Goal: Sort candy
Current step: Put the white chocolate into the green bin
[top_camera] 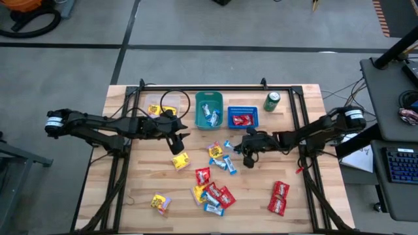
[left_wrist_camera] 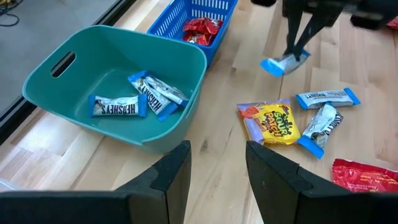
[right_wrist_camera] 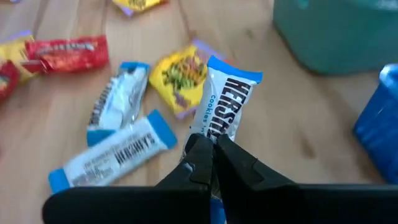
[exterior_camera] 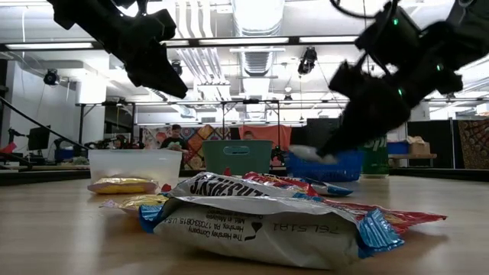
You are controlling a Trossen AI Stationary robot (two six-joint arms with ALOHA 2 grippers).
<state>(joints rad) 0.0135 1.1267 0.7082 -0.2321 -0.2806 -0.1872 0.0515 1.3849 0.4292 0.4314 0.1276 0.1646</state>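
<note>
Wrapped candy lies scattered on the wooden table: a mixed pile (top_camera: 212, 192), red ones (top_camera: 279, 197) and yellow ones (top_camera: 181, 160). My right gripper (top_camera: 247, 147) hangs just near of the blue basket (top_camera: 243, 117), shut on a blue and white Hershey's candy (right_wrist_camera: 224, 106). My left gripper (left_wrist_camera: 217, 168) hovers open and empty over the table, beside the teal bin (left_wrist_camera: 118, 87). That bin holds blue and white candies, and the blue basket (left_wrist_camera: 186, 18) holds red ones. My right gripper pinches the blue and white candy by one end (right_wrist_camera: 214, 127) between its two fingertips. The fingers slant down from the table's right side. The rest of the wrapper sticks out ahead of the fingers (left_wrist_camera: 283, 64), lifted clear of the table.
A clear bin (top_camera: 157, 108) with yellow candy stands at the far left beside the teal bin. A green can (top_camera: 272, 101) stands right of the blue basket. A black frame (top_camera: 215, 88) runs along the table's far edge and sides. More blue and white candies (top_camera: 225, 162) lie below the right gripper.
</note>
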